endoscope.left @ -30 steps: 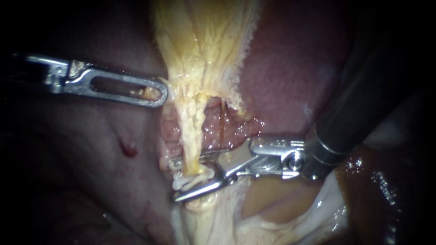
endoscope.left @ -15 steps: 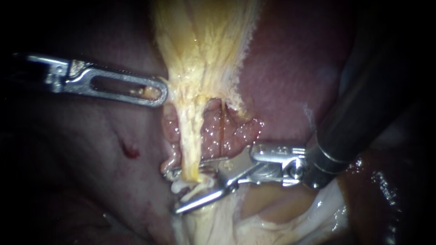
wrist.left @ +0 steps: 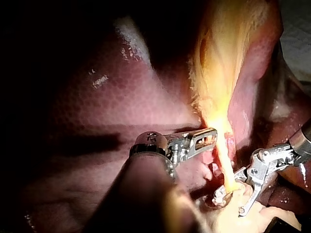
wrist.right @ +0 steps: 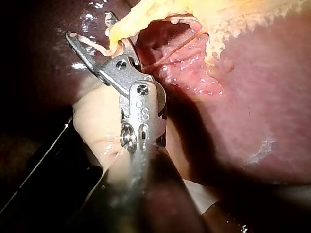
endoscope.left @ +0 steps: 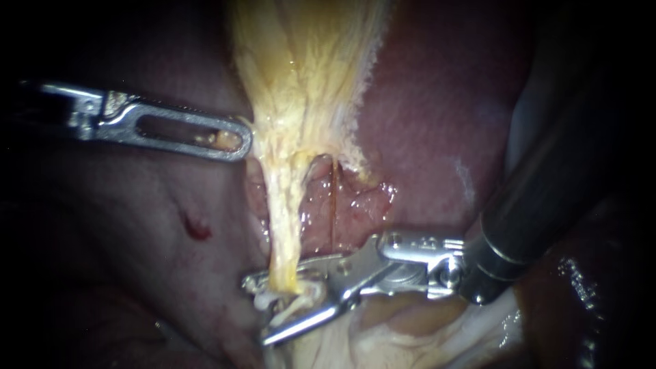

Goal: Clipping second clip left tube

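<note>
Right instrument [endoscope.left: 255,309] is straddling the left tube [endoscope.left: 282,225], jaws gaping, so I'm thinking squeezing shut comes next.

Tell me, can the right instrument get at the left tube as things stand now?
Probably yes. The right instrument has its open jaws astride the lower end of the left tube, with nothing in between. The left instrument sits higher up, beside the tube, clear of that path.

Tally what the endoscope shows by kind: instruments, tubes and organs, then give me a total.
Instruments: 2, the left instrument and the right instrument
Tubes: 2, the yellow left tube and the thin reddish tube
Organs: 2, the liver and the gallbladder
Total: 6
</note>
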Controlling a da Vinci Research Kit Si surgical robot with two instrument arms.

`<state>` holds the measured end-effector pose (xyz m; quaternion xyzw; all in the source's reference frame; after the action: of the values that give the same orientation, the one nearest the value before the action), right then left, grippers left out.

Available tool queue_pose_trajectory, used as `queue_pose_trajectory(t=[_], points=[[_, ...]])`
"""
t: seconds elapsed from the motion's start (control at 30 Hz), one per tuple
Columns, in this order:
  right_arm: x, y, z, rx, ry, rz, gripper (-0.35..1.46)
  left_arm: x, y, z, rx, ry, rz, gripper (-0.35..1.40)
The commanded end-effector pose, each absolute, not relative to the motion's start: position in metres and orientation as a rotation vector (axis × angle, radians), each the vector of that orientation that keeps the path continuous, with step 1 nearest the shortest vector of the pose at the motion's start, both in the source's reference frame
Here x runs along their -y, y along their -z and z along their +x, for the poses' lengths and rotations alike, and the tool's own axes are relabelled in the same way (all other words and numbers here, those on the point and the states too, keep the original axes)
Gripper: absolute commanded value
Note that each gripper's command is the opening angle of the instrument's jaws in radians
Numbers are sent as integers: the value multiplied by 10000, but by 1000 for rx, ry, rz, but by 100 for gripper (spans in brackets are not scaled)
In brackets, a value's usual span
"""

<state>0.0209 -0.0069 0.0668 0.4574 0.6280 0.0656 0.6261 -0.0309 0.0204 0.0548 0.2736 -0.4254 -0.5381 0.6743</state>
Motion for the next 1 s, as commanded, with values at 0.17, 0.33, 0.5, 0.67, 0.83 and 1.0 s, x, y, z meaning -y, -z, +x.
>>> queue_pose_trajectory(t=[0.17, 0.33, 0.5, 0.67, 0.83, 1.0], points=[[68, -669, 208, -1440, -151, 1048, 46, -204, -548, -309, 957, 1211, 616, -35], [66, -673, 206, -1440, -162, 1037, 43, -204, -548, -309, 957, 1211, 616, -35], [64, -676, 202, -1437, -166, 1042, 36, -204, -548, -309, 957, 1210, 616, -35], [62, -678, 200, -1438, -187, 1021, 32, -204, -549, -309, 957, 1210, 616, -35], [60, -680, 196, -1438, -191, 1018, 21, -205, -549, -309, 958, 1210, 616, -35], [59, -679, 193, -1438, -192, 1019, -3, -205, -550, -309, 958, 1210, 617, -35]])
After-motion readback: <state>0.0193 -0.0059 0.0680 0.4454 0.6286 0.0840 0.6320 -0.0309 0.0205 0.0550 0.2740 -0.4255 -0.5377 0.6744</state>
